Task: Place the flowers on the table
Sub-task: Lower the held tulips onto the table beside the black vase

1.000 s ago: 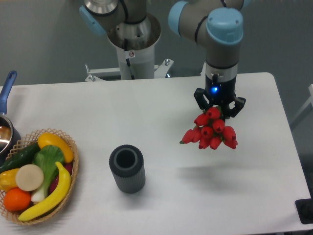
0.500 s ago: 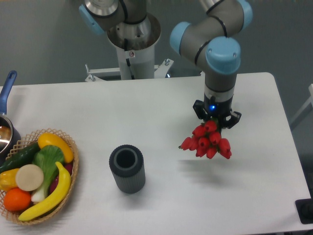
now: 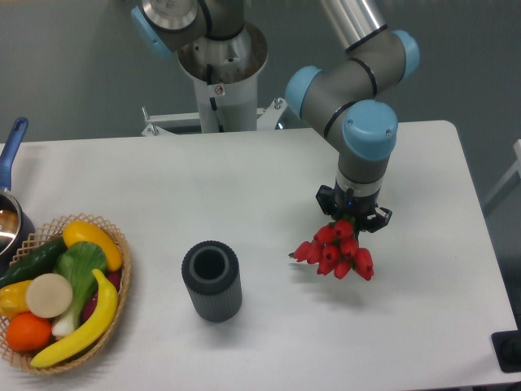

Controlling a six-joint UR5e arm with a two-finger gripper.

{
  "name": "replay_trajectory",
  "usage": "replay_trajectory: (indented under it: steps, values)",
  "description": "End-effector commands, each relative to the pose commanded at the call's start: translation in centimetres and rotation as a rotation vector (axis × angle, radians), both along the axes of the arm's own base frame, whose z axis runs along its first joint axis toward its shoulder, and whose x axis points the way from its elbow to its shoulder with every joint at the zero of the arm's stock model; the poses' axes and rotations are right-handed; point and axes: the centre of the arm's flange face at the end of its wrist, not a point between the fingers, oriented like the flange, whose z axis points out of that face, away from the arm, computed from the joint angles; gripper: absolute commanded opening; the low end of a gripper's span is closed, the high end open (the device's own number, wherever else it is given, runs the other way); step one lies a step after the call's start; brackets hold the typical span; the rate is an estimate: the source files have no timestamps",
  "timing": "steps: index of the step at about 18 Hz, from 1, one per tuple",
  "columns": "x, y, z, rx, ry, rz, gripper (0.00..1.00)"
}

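Note:
The flowers [image 3: 334, 252], a bunch of red tulip buds, hang just above the white table [image 3: 269, 179] right of centre, close to their shadow on the top. My gripper [image 3: 352, 217] points straight down over them and is shut on the bunch; the stems are hidden under the buds and fingers.
A dark grey ribbed vase [image 3: 212, 281] stands upright left of the flowers. A woven basket [image 3: 122, 269] of fruit and vegetables sits at the front left. A pot with a blue handle [image 3: 10, 155] shows at the left edge. The robot base [image 3: 220, 73] is behind the table.
The gripper has come down and slightly left and towards the front with the flowers, bringing the buds lower, close to the tabletop.

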Motion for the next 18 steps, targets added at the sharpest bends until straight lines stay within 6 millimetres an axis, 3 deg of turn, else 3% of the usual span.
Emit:
replay_trajectory:
  steps: [11, 14, 16, 18]
  values:
    - [0.4, 1.0, -2.0, -0.018, -0.027, -0.017, 0.46]
    - [0.3, 1.4, -1.7, -0.013, -0.021, -0.023, 0.60]
    - [0.1, 1.5, -1.7, -0.009, -0.016, -0.031, 0.84]
    - [-0.2, 1.6, -1.2, -0.004, -0.007, -0.031, 0.94]
